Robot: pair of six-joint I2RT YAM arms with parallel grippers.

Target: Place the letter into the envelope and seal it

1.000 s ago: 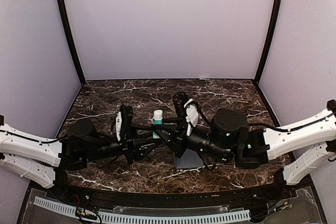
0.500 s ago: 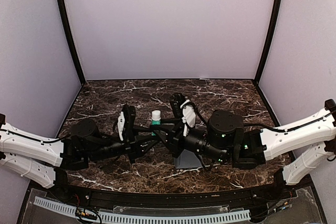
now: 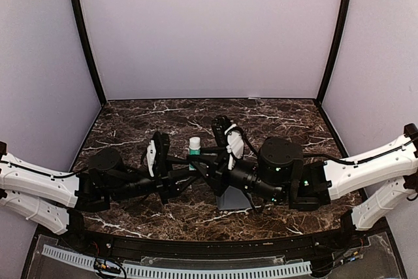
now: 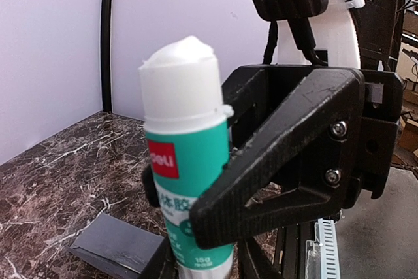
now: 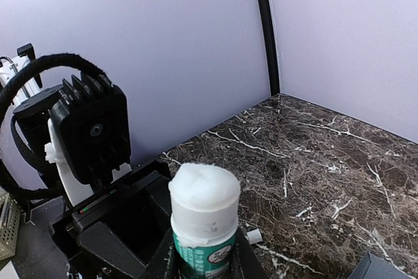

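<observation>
Over the last second the right arm's wrist slid a little to the left in the top view, and the glue stick [image 3: 194, 146] went a touch left with it; the left arm hardly shifted. Both arms met over the middle of the marble table [image 3: 130, 122], near its front half. The stick stood upright between them, its white tip bare and lumpy, its teal label facing the left wrist camera. The right gripper [image 5: 204, 262] was closed on the stick: its fingers sat tight against the tube on either side, and from the left wrist one black finger [image 4: 281, 155] crossed in front of the label. The left gripper [image 4: 199, 267] had its fingertips flanking the base of the tube, but the views did not show whether they pinched it or stood just clear. The envelope [image 3: 233, 199] lay flat on the table under the right arm, near the front edge and apart from the stick. A small white piece [image 5: 253, 234] lay on the marble just beside the stick.
</observation>
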